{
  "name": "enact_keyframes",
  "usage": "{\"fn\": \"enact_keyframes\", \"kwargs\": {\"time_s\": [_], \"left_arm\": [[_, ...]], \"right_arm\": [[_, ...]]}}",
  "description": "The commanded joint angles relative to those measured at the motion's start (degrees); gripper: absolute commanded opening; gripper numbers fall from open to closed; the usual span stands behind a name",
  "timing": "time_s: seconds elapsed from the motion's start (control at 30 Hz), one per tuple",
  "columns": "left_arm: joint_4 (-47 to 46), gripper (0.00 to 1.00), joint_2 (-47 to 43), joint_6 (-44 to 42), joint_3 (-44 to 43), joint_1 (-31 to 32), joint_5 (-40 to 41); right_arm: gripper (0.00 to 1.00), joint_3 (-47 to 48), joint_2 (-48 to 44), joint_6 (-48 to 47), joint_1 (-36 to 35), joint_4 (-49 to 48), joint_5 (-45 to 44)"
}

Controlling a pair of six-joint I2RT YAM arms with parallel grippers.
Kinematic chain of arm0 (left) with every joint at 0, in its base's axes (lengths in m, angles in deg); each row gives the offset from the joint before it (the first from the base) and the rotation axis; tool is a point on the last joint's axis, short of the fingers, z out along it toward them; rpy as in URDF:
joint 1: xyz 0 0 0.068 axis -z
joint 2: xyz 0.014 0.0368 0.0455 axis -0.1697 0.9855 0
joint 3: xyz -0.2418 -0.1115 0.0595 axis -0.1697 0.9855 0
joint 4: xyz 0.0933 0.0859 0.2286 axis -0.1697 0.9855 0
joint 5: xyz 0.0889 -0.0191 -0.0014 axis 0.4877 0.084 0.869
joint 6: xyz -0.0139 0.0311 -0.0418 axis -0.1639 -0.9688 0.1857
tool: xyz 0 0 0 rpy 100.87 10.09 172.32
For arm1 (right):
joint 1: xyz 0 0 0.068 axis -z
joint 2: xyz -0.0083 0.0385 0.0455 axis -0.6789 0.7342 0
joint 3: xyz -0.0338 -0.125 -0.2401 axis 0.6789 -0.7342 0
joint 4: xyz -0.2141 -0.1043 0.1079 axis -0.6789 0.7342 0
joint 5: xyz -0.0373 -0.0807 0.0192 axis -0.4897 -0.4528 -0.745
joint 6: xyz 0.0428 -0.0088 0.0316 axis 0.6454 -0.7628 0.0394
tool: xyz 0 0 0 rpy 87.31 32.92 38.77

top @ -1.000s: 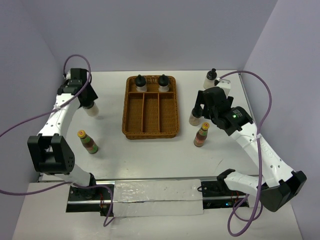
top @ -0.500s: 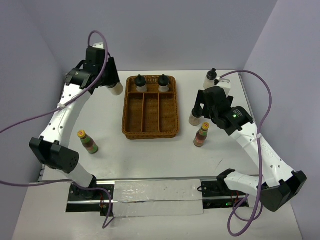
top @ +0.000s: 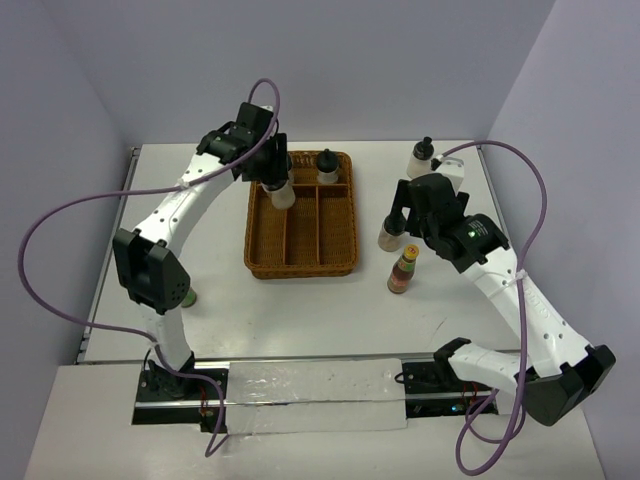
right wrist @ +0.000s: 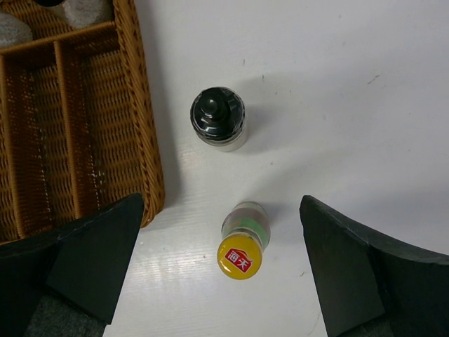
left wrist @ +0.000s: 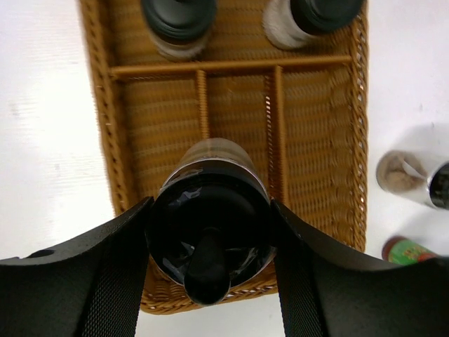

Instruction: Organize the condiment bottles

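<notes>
Placement step. The left gripper (left wrist: 210, 246), jaws clamped on a black-capped bottle (left wrist: 210, 217), holds it above the long compartments of the wicker tray (left wrist: 104, 140). The next move should be to descend vertically between dividers, then release. The right gripper (right wrist: 221, 263), jaws apart, hovers over a yellow-capped bottle (right wrist: 240, 256) on the counter (right wrist: 351, 105).

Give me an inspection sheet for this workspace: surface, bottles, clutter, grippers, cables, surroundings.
Surface: white table, brown wicker tray in the middle.
Job's things: tray bottles, two whitish, in the back compartment; held bottle over the tray; near whitish bottle, far whitish bottle and reddish bottle stand right of it.
Clutter: nothing seen.
Grippers: left gripper shut on the held bottle; right gripper open above the near pair.
Cables: purple cables loop off both arms.
Surroundings: lavender walls.
</notes>
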Motion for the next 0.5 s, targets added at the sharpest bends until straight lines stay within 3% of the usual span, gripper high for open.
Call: {"fn": "enact_keyframes", "kwargs": {"time_s": [0.0,0.47], "left_arm": [[-6.84,0.1,0.45,0.68,-3.94,1.63,-3.18],[-16.02,0.1,7.77,2.52,-3.0,5.82,9.4]], "right_arm": [[1.0,0.3,-1.3,-0.01,-0.23,-1.81,-1.21],[1.0,-0.51,-1.55,0.51,-0.23,-2.0,0.14]]}}
